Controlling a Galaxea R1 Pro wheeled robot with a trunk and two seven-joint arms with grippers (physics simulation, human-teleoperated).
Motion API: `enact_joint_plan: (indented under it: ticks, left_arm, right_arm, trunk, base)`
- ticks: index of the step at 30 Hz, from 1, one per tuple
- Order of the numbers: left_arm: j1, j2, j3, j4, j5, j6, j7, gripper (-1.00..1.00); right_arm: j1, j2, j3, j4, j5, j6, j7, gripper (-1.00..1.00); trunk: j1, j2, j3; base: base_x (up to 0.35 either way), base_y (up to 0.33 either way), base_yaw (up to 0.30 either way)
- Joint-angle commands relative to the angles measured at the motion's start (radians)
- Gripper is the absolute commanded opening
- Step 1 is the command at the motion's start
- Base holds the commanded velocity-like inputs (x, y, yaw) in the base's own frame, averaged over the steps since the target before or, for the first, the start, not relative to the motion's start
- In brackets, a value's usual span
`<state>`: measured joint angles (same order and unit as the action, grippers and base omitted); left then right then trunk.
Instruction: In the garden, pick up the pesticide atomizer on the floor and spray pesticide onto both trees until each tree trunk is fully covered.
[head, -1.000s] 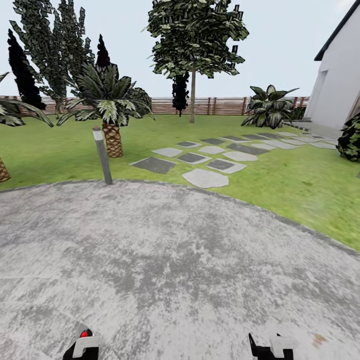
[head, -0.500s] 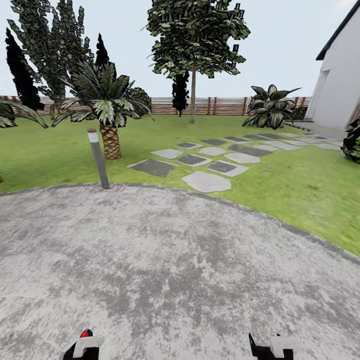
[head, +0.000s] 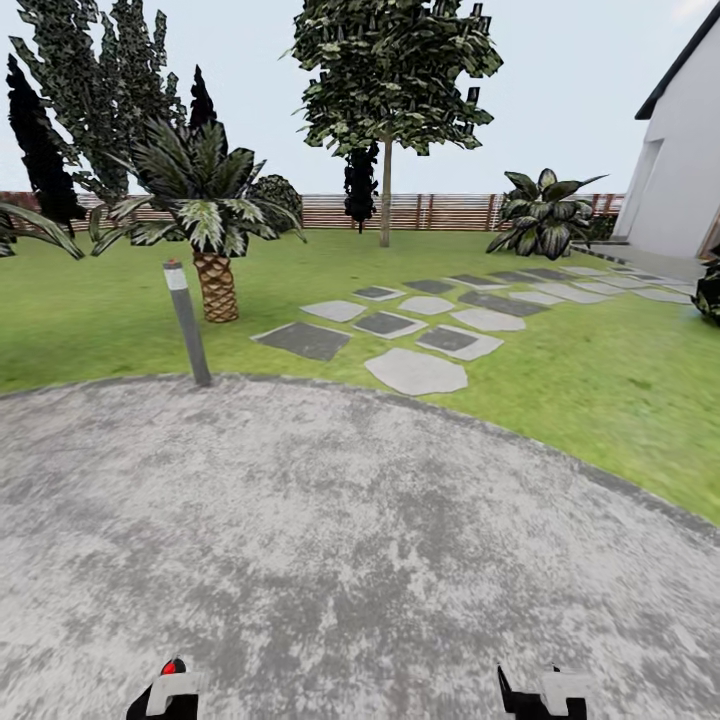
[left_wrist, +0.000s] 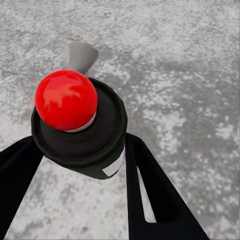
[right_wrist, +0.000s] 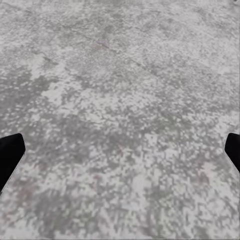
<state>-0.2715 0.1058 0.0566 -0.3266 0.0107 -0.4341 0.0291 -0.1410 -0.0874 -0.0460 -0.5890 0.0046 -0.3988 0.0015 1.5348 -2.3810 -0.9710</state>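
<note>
The pesticide atomizer (left_wrist: 80, 125), a black bottle with a red tip, sits between the black fingers (left_wrist: 150, 195) of my left gripper (left_wrist: 80, 150), which is shut on it. In the head view its red tip (head: 173, 666) shows above the left gripper (head: 168, 695) at the bottom edge. My right gripper (head: 540, 698) hangs open over grey paving, its fingertips (right_wrist: 10, 155) wide apart with nothing between them. Far across the lawn one tree (head: 385, 205) stands by the fence. A second tree (head: 100, 100) rises at the back left, its trunk partly hidden by a palm.
I stand on a round grey concrete pad (head: 340, 540). A short bollard light (head: 187, 322) marks its far edge, with a palm (head: 212, 250) behind it. Stepping stones (head: 415, 370) lead across the lawn towards a white house (head: 680, 170). A brown slat fence (head: 440, 211) closes the back.
The whole head view has shifted: the bollard and the palm slid left and the stepping stones slightly right, so the camera moved. Both grippers stay as they were.
</note>
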Motion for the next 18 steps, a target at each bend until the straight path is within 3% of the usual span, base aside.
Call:
enact_joint_plan:
  ticks: [1, 18]
  left_arm:
    - [0.000, 0.000, 0.000, 0.000, 0.000, 0.000, 0.000, -1.00]
    - [0.000, 0.000, 0.000, 0.001, 0.000, 0.000, 0.000, -1.00]
  right_arm:
    - [0.000, 0.000, 0.000, 0.000, 0.000, 0.000, 0.000, 1.00]
    - [0.000, 0.000, 0.000, 0.000, 0.000, 0.000, 0.000, 1.00]
  trunk:
    - [0.000, 0.000, 0.000]
    - [0.000, 0.000, 0.000]
  base:
    - [0.339, 0.000, 0.000]
    - [0.339, 0.000, 0.000]
